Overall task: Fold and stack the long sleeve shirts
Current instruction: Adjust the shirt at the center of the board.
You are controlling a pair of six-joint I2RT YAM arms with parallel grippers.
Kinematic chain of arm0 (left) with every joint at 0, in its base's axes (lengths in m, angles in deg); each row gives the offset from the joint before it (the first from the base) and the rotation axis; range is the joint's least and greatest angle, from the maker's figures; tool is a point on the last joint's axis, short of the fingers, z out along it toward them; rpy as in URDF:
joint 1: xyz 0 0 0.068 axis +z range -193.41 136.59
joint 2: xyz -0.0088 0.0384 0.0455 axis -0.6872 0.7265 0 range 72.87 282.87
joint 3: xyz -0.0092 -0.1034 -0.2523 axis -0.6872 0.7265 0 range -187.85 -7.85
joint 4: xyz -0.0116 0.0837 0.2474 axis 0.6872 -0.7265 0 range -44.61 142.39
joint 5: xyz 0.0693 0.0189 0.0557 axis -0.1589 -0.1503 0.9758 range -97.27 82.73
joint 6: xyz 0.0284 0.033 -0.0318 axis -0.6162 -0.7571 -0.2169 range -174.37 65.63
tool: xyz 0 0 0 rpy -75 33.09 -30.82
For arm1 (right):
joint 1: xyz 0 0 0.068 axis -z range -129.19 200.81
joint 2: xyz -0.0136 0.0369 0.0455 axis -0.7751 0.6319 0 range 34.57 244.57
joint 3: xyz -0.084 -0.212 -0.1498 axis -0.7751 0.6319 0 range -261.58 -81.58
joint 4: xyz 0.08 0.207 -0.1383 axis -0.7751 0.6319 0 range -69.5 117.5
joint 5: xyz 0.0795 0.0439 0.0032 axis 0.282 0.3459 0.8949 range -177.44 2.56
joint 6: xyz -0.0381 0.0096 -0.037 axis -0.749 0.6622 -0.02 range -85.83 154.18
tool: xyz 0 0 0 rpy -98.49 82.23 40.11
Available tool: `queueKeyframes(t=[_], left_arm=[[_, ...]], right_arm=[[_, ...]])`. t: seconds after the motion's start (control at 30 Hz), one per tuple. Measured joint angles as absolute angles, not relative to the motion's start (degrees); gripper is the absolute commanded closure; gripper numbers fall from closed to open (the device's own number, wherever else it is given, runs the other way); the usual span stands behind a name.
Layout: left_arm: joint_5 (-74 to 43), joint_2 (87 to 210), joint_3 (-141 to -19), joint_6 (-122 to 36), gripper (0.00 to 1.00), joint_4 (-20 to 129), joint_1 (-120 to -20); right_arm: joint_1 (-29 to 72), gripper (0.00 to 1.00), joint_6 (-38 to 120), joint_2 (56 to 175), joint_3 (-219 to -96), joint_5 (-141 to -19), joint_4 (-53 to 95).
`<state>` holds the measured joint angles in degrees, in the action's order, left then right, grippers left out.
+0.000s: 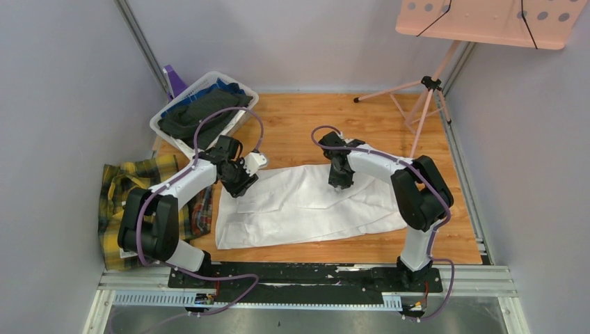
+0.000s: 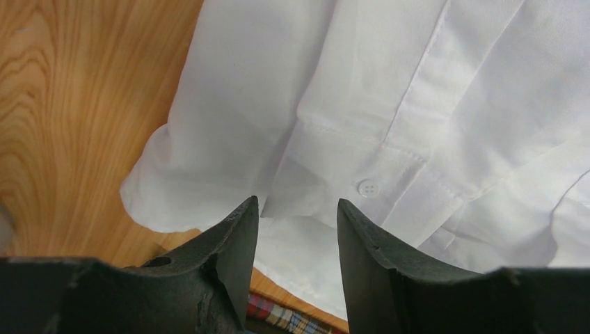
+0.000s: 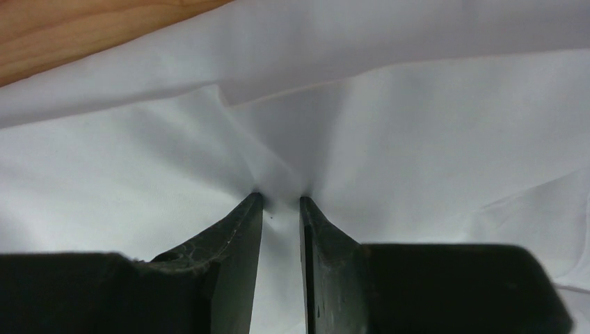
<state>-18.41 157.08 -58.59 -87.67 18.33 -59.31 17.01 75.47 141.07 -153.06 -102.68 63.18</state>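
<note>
The white shirt [image 1: 306,205] lies spread across the middle of the table [image 1: 299,118]. The plaid shirt [image 1: 139,182] is bunched at the 9 o'clock edge, partly hanging off. A basket [image 1: 161,125] of dark clothes sits around 10 o'clock.

The right gripper [image 1: 339,185] is down on the shirt's far edge near 12 o'clock. In its wrist view the right gripper [image 3: 281,202] has its jaws nearly together, closing on a small pucker of white cloth with creases fanning out from the tips.

The left gripper [image 1: 241,184] is at the shirt's 10 o'clock corner. Up close, the left gripper [image 2: 298,209] has its jaws apart and holds nothing. It's just over a buttoned cuff [image 2: 327,149], with the button [image 2: 367,187] right ahead.

This looks like setting up a two-point grab for a fold. To do it well, the left side probably wants to come down and bite the cuff layers fully, not just the top ply. Then both arms should lift evenly so the fabric doesn't twist. The right's pinch looks likely to be thin, so it could slip if pulled hard.
</note>
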Motion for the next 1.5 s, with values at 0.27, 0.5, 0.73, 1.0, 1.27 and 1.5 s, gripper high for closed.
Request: queueKeyframes(t=[0.27,0.5,0.73,1.0,1.27,1.5], left_arm=[[-19.8,159.9,-58.5,-87.6,0.21,19.4,-58.5],[-20.4,160.2,-58.5,-87.6,0.41,20.3,-57.4],[-23.7,160.2,-59.4,-87.1,0.8,18.7,-57.3],[-25.4,160.2,-63.1,-86.7,1.0,14.8,-57.2],[-16.3,160.2,-65.2,-87.8,1.0,13.5,-57.2],[-5.9,160.2,-65.0,-89.4,0.58,17.6,-57.2]], right_arm=[[17.3,0.8,76.5,140.5,-150.8,-101.3,60.6],[17.6,0.81,76.8,139.1,-148.7,-100.3,58.4],[17.6,0.83,77.2,138.3,-147.6,-99.7,57.3],[17.6,0.83,77.5,137.4,-146.4,-99.2,56.4],[17.6,0.83,77.6,136.4,-145.1,-98.8,55.6],[17.6,0.72,77.6,135.7,-144.5,-97.7,55.5]])
